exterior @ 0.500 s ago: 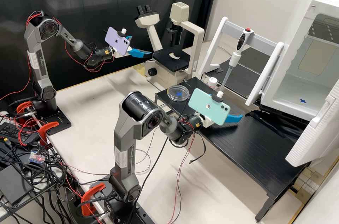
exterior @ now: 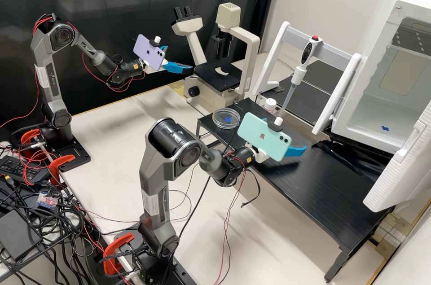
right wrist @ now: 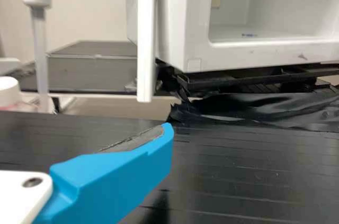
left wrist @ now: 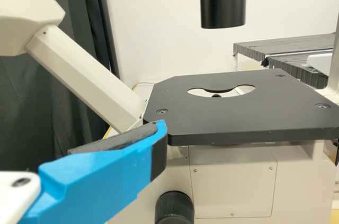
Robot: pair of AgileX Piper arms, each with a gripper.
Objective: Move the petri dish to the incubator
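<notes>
Transfer not accomplished: the petri dish (exterior: 226, 118) lies flat at the far left end of the black bench (exterior: 334, 193), outside the incubator (exterior: 401, 96). Near to far, findings are as follows.

Right end effector (exterior: 287, 138): over the middle of the bench, its blue fingers wide apart, holding nothing. It sits to the right of the dish and well clear of it. No grasp is made.

Dish: upright on its base, lying over a blue mark, with neither end effector in contact.

Incubator: at the far right, its door (exterior: 399, 161) standing open. A second blue mark (exterior: 385, 128) on its floor is judged to be the intended set-down spot.

Left end effector (exterior: 178, 58): at the far left, beside the microscope (exterior: 217, 74), fingers likewise spread, nothing held. No part in the work is evident.

Outstanding, by judgement: close on the dish, lift it, carry it right past the pipette (exterior: 297, 74), lower it inside and release. All of these steps appear due.
</notes>
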